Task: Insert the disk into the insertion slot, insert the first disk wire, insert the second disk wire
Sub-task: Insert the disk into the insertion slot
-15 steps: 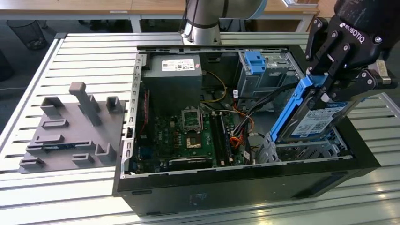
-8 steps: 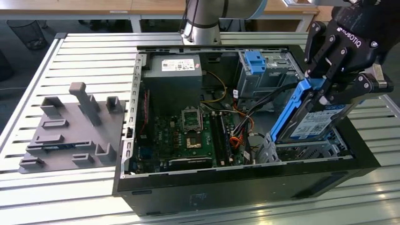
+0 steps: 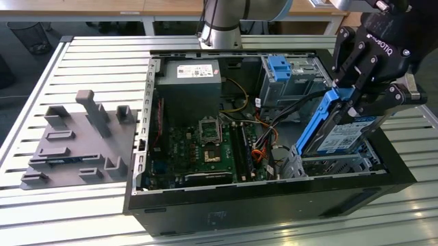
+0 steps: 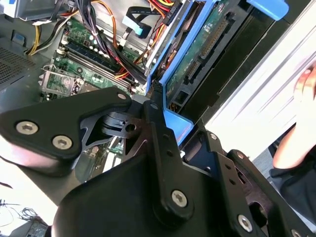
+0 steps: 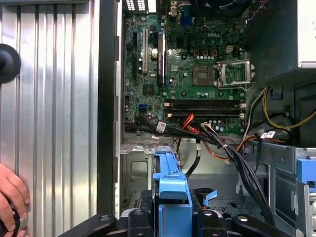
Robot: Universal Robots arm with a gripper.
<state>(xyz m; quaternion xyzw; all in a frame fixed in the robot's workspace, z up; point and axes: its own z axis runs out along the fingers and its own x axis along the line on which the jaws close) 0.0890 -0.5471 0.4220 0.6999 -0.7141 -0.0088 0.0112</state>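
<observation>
Step one is underway, we judge: jaws of our black gripper [image 3: 373,100] clamp the blue-framed silver disk [image 3: 342,134], tilted over the perforated silver insertion slot [image 3: 329,164], both wires pending.

Exterior view looks down; both wrist views share the motherboard [image 5: 197,74] [image 4: 64,69].

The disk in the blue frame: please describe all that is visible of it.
The disk is a flat silver drive with a white label, set in a blue plastic frame; the second wrist view shows its green circuit-board side. It stands steeply tilted inside the computer case, upper end clamped in the gripper's jaws, lower end at the metal cage.
</observation>
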